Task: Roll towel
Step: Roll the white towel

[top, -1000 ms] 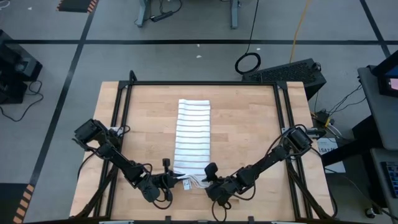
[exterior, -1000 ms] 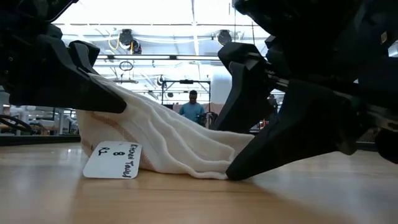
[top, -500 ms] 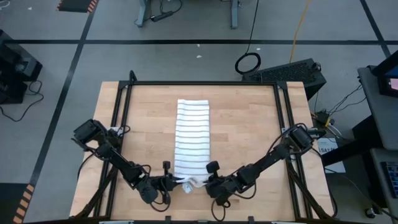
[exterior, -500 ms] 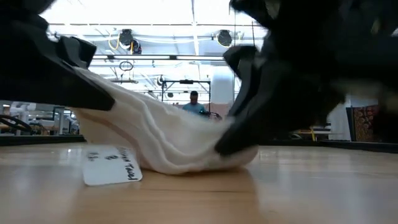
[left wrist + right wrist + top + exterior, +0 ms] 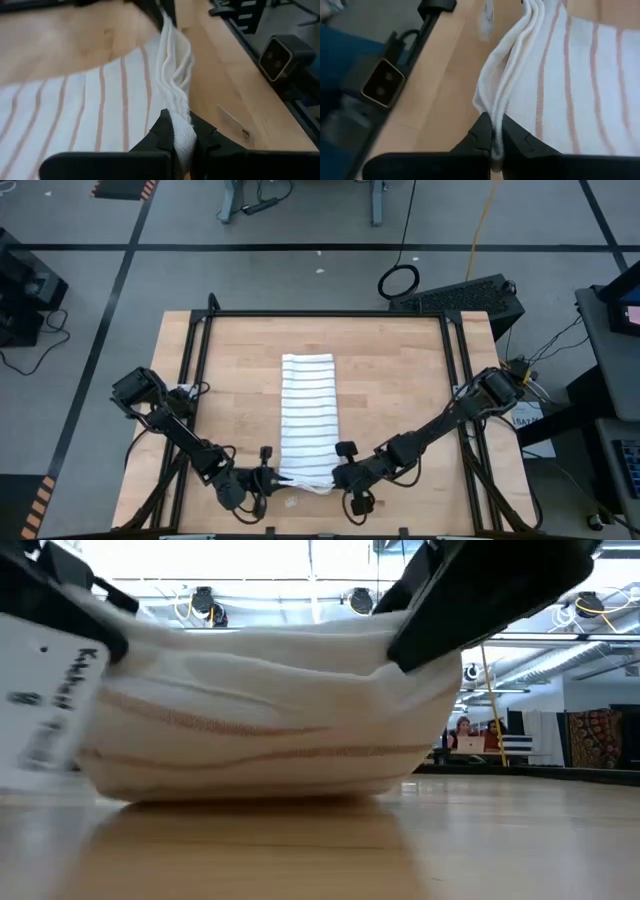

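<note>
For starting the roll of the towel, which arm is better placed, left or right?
Neither clearly. The left gripper and right gripper are each shut on a near corner of the towel, lifting that edge evenly off the table, so the roll probably needs both moving together.

Light: we see even overhead light on the table point(image 5: 400, 380), with soft shadows.
Glare: ceiling lamps point(image 5: 362, 600) blow out white in our low view.
Blur: the towel point(image 5: 270, 740) and its tag point(image 5: 45, 700) look soft up close there.
</note>
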{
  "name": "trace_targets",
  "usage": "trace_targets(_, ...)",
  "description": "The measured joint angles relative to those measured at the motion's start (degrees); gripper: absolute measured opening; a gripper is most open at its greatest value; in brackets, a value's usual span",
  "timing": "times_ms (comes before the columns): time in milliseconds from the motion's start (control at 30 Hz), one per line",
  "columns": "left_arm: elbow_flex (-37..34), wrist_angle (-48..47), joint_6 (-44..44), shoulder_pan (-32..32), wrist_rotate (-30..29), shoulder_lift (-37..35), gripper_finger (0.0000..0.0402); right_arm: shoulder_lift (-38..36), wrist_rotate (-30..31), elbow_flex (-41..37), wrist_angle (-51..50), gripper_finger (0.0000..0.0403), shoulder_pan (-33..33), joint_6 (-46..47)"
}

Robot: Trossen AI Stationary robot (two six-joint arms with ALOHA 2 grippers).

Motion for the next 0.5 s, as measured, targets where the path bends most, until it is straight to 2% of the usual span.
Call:
trace_targets(200,0.03,-9.24,-17.69,1.56,3.9,0.37,0.0022,3.7,-9.84,0.09,1.73,0.0003,-3.12,10.35)
trace_targets(267,0.04,-9.38,-21.64,1.47,5.48,0.37,0.0022,4.7,-14.07,0.07,4.12,0.0003,-3.86,11.45)
trace_targets(400,0.02,-0.93,-18.04,1.25,13.51,0.38,0.0022,4.89,-25.46,0.07,9.33,0.0003,-4.76,11.56)
trace_targets(500,0.04,3.78,-14.02,1.23,18.05,0.37,0.0022,4.47,-31.17,0.04,12.3,0.0003,-5.33,11.84)
